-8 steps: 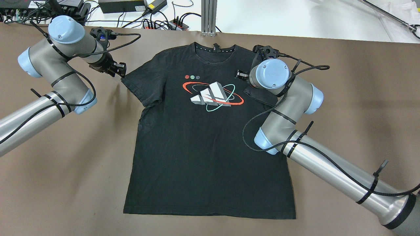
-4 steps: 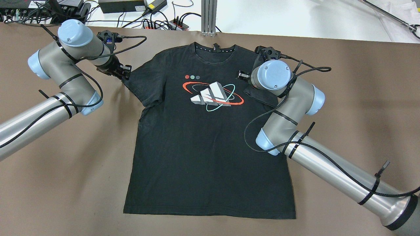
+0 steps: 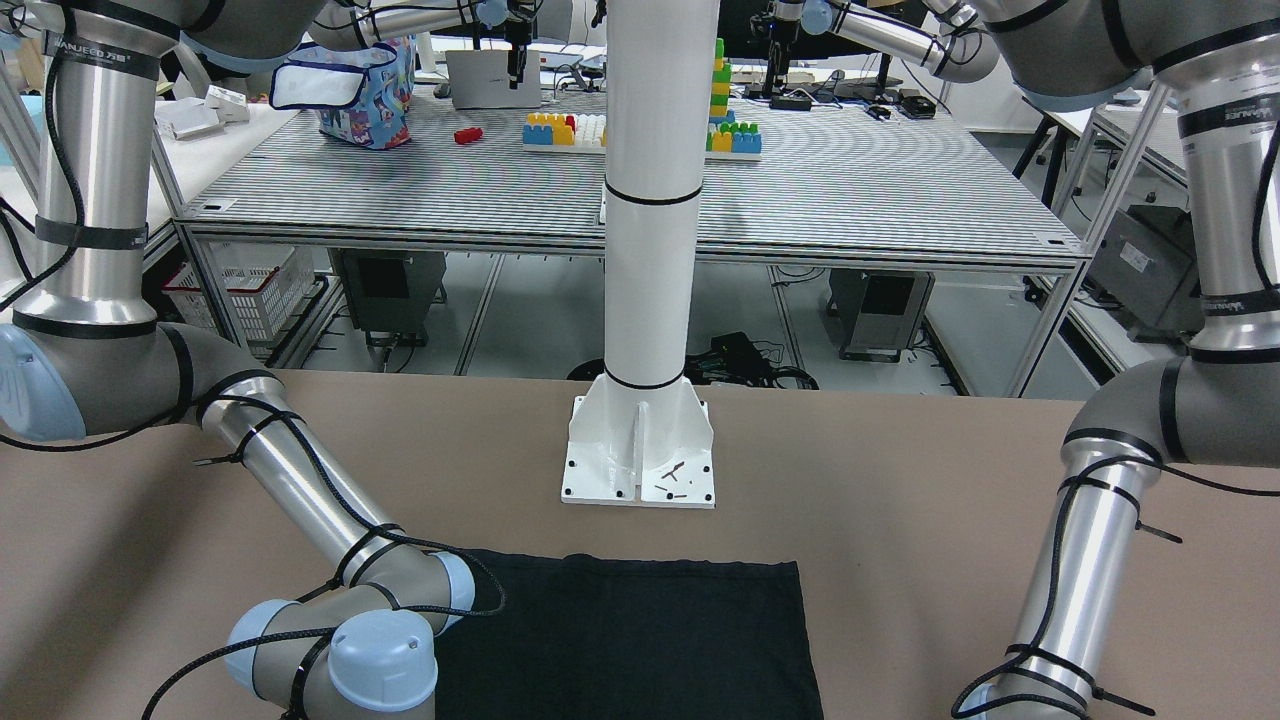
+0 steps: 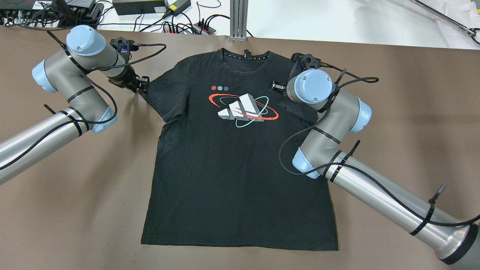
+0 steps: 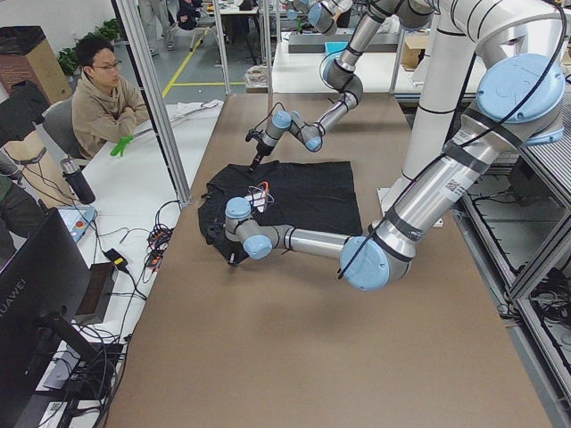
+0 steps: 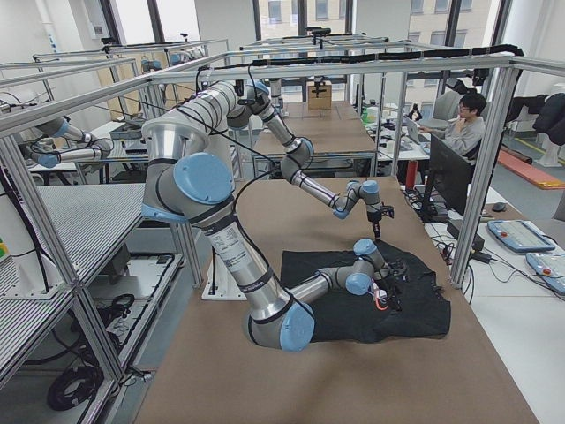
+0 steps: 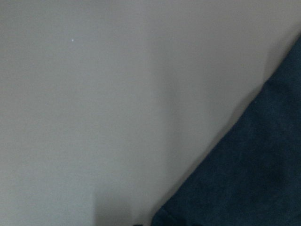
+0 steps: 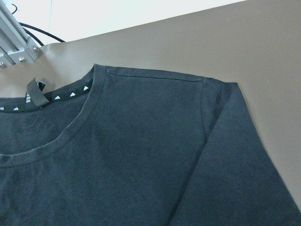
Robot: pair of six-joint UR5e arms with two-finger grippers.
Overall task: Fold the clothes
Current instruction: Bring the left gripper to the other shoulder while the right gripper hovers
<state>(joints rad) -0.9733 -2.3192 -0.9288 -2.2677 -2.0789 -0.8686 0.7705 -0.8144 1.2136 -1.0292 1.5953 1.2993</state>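
A black T-shirt [image 4: 232, 161] with a red, white and teal chest print lies flat and face up on the brown table, collar at the far side. It also shows in the front-facing view [image 3: 640, 640] and in the right wrist view [image 8: 141, 141]. My left gripper [image 4: 141, 83] is low at the outer corner of the shirt's left sleeve and looks open. The left wrist view shows only table and a fabric edge [image 7: 254, 174]. My right gripper [image 4: 275, 85] hovers over the shirt's right shoulder, open and holding nothing. The right sleeve lies partly under that wrist.
A white pillar [image 3: 650, 200] stands bolted to the table on the robot's side. Cables and power strips [image 4: 180, 22] and an aluminium post [image 4: 239, 18] line the far edge. A seated person [image 5: 103, 98] is beyond that edge.
My left gripper has moved right, up to the left sleeve's corner, then eased back slightly. The right arm and the shirt have hardly moved.
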